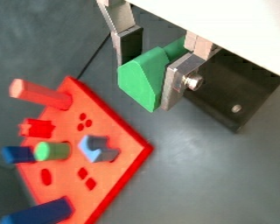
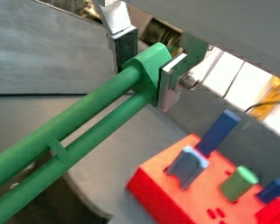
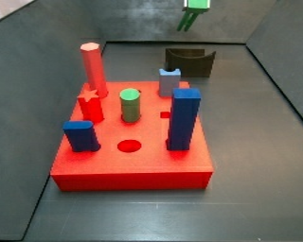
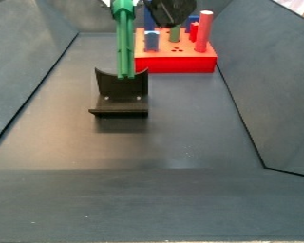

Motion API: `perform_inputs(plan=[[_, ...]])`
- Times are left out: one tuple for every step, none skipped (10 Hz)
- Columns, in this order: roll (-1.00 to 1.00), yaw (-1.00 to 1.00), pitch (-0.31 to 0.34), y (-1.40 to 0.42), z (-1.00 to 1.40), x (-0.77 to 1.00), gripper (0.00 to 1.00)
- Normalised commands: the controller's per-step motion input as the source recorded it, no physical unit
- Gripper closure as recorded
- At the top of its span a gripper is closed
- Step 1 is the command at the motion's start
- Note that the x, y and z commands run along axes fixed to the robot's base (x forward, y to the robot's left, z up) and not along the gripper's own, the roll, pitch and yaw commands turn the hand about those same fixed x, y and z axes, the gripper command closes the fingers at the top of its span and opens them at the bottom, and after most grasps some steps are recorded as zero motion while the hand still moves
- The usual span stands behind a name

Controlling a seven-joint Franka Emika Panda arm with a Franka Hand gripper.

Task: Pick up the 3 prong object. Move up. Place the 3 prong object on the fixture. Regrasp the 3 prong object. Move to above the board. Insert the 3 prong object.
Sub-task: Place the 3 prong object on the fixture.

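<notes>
Currently the 3 prong object (image 4: 122,38) is held clamped upright in the gripper (image 1: 152,63), above the fixture (image 4: 119,93); lowering it into the fixture's notch is judged next.

We count one gripper (image 1: 150,63), closed on one 3 prong object (image 4: 122,38) above one fixture (image 4: 119,91). We count one board (image 3: 141,161) near the far wall, carrying six upright pegs: three blue, one pink, one red, one green (image 3: 130,105).
</notes>
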Motion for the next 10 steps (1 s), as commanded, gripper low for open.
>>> perform_inputs(plan=[[-0.85, -0.22, 0.103, 0.04, -0.02, 0.08, 1.0], [-0.6, -0.21, 0.065, 0.04, -0.02, 0.09, 1.0], [-0.37, -0.19, 0.022, 0.04, -0.02, 0.08, 1.0], [-0.24, -0.17, -0.008, 0.03, -0.01, 0.07, 1.0], [-0.2, -0.15, -0.031, 0.02, 0.0, 0.06, 1.0], [-0.21, -0.08, -0.095, 0.02, -1.0, 0.08, 1.0], [-0.2, -0.05, -0.104, 0.02, -1.0, 0.08, 1.0], [-0.16, -0.02, -0.106, 0.03, -1.0, 0.09, 1.0], [-0.12, 0.0, -0.09, 0.03, -1.0, 0.1, 1.0], [-0.1, 0.02, -0.075, 0.02, -1.0, 0.11, 1.0]])
